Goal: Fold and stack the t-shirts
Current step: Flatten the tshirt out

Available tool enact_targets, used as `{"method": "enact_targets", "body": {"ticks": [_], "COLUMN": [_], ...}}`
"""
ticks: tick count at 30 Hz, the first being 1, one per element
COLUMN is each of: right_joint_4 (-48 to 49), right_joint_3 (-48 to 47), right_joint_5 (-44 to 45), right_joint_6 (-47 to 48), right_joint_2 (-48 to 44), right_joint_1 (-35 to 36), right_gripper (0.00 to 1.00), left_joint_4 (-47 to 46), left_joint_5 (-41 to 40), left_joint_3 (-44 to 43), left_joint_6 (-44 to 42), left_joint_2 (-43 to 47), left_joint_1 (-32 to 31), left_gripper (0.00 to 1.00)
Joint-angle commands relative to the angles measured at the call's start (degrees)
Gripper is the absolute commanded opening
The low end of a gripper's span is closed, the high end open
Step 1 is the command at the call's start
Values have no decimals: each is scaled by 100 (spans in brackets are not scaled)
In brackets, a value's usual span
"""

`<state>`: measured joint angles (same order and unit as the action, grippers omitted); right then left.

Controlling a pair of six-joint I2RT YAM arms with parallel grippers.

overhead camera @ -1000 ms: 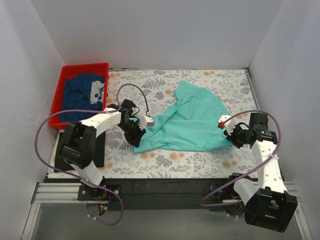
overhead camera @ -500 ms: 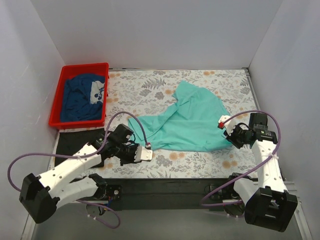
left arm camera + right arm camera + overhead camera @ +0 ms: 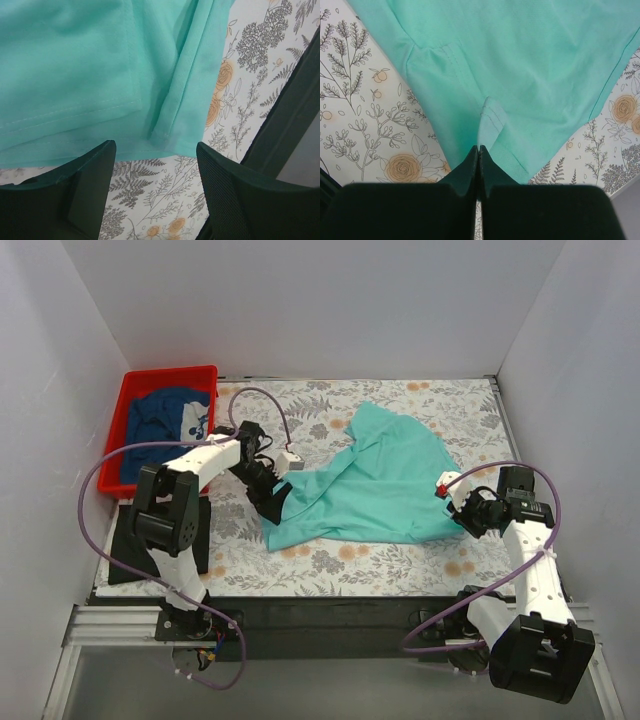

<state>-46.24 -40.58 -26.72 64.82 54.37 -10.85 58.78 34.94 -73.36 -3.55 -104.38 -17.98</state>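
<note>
A teal t-shirt (image 3: 385,485) lies spread and rumpled on the floral table cover. My left gripper (image 3: 272,502) hangs over its left corner. In the left wrist view the jaws are open, and the teal hem (image 3: 125,120) lies just between the fingertips (image 3: 95,165). My right gripper (image 3: 457,502) is at the shirt's right edge. In the right wrist view it is shut, pinching a fold of the teal cloth (image 3: 490,112). A navy t-shirt (image 3: 165,425) lies bunched in the red bin. A black t-shirt (image 3: 120,560) lies flat at the left, partly under my left arm.
The red bin (image 3: 170,373) stands at the back left corner. White walls close in the table on three sides. Bare floral cover (image 3: 340,560) runs along the near edge in front of the teal shirt, and more shows at the back (image 3: 300,405).
My left arm swung out toward the near edge and came back to the teal shirt's left corner, its jaws now open and the cloth let go. The right gripper has not moved.
</note>
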Motion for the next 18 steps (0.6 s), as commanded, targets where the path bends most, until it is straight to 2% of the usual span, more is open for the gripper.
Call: {"method": "enact_targets", "body": {"ticks": [1,8,18], "right_joint_4": [-52,-43,-52], "right_joint_3": [-47,-47,-91], "right_joint_5": [61,123,97], "right_joint_6": [198,268,181], "right_joint_2": [-5,3,91], "right_joint_1": [4,4,4], "right_gripper": [1,1,1], "left_joint_4": [406,257,-174], "left_joint_5": [250,189,153], "left_joint_3": [-91,155,314], "left_joint_6": [-23,-5,4], "left_joint_2": [-74,-179,-136], "left_joint_1": [-92,-92,-206], "left_gripper": [65,62,49]}}
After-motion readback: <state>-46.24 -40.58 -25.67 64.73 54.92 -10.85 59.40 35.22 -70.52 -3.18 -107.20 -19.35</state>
